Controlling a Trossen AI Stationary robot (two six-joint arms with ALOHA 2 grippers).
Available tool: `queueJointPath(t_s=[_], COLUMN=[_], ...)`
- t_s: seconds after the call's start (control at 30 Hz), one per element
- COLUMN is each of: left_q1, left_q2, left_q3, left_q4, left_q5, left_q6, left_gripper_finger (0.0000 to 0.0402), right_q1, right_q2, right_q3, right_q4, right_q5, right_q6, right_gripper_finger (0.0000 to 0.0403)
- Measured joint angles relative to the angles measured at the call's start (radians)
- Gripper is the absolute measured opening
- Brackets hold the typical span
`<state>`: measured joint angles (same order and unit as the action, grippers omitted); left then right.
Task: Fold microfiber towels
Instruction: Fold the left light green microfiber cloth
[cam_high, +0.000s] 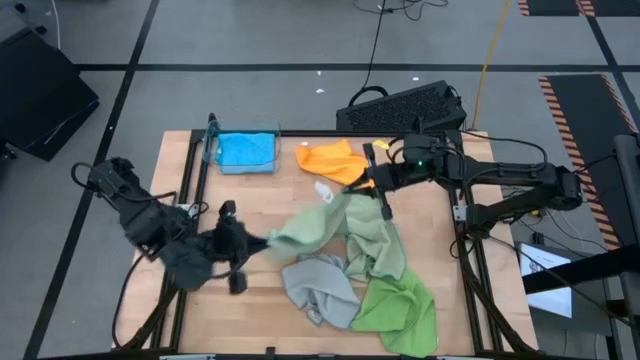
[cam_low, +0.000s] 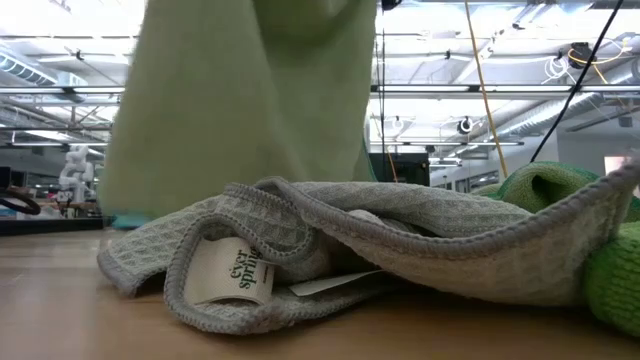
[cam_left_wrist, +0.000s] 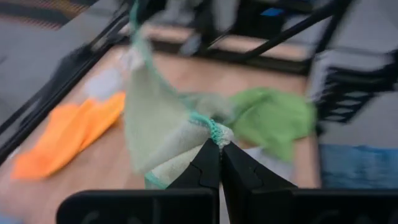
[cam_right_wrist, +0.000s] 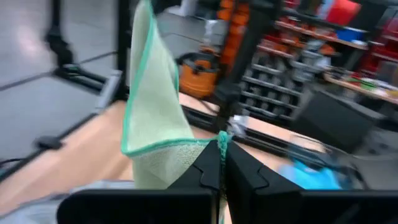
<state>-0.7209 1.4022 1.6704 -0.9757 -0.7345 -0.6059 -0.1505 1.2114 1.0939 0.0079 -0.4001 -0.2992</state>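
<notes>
L gripper (cam_high: 262, 243) & R gripper (cam_high: 352, 187) each pinched shut on a corner of one sage towel (cam_high: 318, 224), stretched betw them above table (cam_high: 250, 200) center, w/ grey towel (cam_high: 320, 287) heaped just below it.

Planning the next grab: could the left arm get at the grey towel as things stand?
Probably not yet. The left gripper is shut on a sage towel that the right gripper also holds. The grey towel lies close by, partly under another sage towel.
</notes>
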Motion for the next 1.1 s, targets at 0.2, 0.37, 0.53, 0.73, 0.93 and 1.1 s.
queueJointPath(t_s=[0.2, 0.37, 0.53, 0.73, 0.93, 1.1], left_q1=[-0.093, -0.021, 0.102, 0.249, 0.304, 0.229], left_q2=[0.001, -0.005, -0.037, -0.032, -0.036, -0.049], left_q3=[0.081, 0.043, -0.123, -0.312, -0.349, -0.289], left_q4=[-0.156, -0.608, -0.518, -0.520, -0.352, -0.039], left_q5=[-0.198, -0.210, -0.131, -0.030, 0.101, 0.259], left_q6=[-0.107, -0.585, -0.561, -0.600, -0.403, -0.129], left_gripper_finger=[0.0002, 0.0002, 0.0008, 0.0003, 0.0014, 0.0006], right_q1=[-0.021, -0.101, -0.178, -0.241, -0.224, -0.123], right_q2=[-0.011, 0.070, 0.206, 0.347, 0.279, 0.112], right_q3=[0.001, 0.001, 0.001, 0.001, 0.000, 0.001], right_q4=[0.004, -0.002, 0.047, 0.114, 0.075, -0.029], right_q5=[-0.023, -0.020, -0.020, -0.007, 0.112, 0.111], right_q6=[-0.008, -0.028, -0.094, -0.161, -0.131, -0.049], right_gripper_finger=[0.0002, 0.0002, 0.0002, 0.0002, 0.0002, 0.0002])
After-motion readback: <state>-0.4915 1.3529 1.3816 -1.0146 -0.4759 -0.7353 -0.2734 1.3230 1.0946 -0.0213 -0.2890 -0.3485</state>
